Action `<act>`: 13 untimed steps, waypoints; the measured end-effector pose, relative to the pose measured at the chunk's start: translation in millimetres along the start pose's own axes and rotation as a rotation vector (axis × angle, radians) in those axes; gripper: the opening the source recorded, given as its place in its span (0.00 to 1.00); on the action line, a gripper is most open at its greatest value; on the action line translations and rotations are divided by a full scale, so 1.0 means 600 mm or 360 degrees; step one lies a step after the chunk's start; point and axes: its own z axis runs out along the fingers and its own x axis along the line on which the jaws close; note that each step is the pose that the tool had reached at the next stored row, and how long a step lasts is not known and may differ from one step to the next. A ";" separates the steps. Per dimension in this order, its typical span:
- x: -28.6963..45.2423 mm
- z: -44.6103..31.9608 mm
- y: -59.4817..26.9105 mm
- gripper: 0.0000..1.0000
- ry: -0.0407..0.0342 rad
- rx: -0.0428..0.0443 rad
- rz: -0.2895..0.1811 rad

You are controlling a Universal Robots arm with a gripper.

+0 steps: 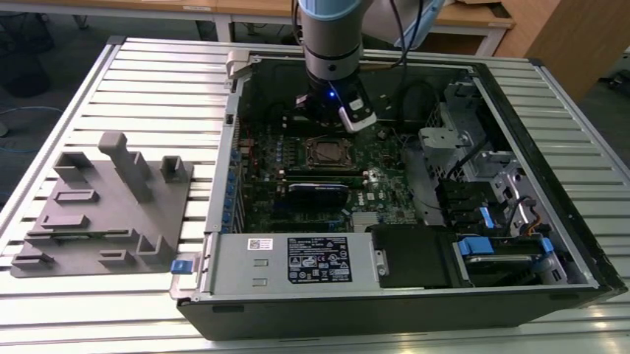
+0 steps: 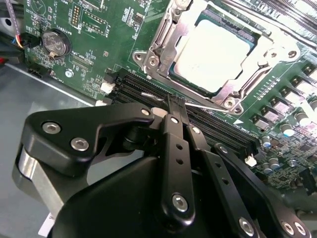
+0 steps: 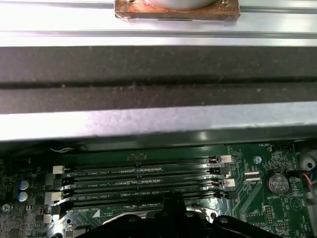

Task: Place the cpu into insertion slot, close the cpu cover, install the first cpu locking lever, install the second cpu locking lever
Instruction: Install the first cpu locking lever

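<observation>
The computer case (image 1: 295, 310) lies open on the slatted table (image 1: 147, 81), toward the exterior view's right edge. A grey plastic holder (image 1: 108, 214) sits on the table near its edge on the exterior view's left. Inside the case, the socket (image 1: 325, 151) sits around the middle of the green board (image 2: 99, 29), nearer the case's far wall. The chip (image 2: 213, 49) lies flat in the socket, and the cover (image 2: 161, 34) is folded down over its edges, so that its pale metal top shows through the cut-out. The gripper (image 2: 174, 103) hangs just beside the socket, over the row of long black memory slots (image 3: 143, 178). Its fingers (image 2: 171, 129) are pressed together. A thin metal lever (image 2: 208, 106) runs across their tips; I cannot tell whether they touch it. A coin battery (image 2: 53, 42) sits on the board, well apart from the socket.
</observation>
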 end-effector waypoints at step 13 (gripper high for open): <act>0.006 0.003 0.002 0.10 -0.0011 -0.0002 -0.0002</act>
